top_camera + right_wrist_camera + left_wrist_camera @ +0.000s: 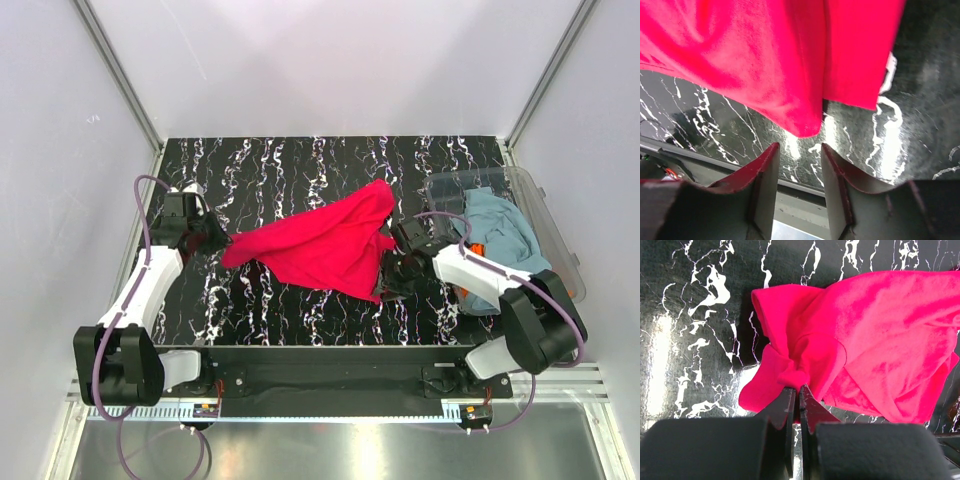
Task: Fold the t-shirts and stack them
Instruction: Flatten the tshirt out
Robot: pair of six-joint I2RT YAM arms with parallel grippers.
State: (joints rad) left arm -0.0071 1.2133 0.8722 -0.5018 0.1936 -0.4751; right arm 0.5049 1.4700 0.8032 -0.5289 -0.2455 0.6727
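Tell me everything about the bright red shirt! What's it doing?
The red t-shirt is plain, soft-looking cloth, bright crimson with no print. It is unfolded and wrinkled, and it stretches slantwise across the middle of the black, white-veined table. The left gripper is shut on a bunched fold at the shirt's left end. The shirt's right edge lies just ahead of the right gripper, which is open and not holding it.
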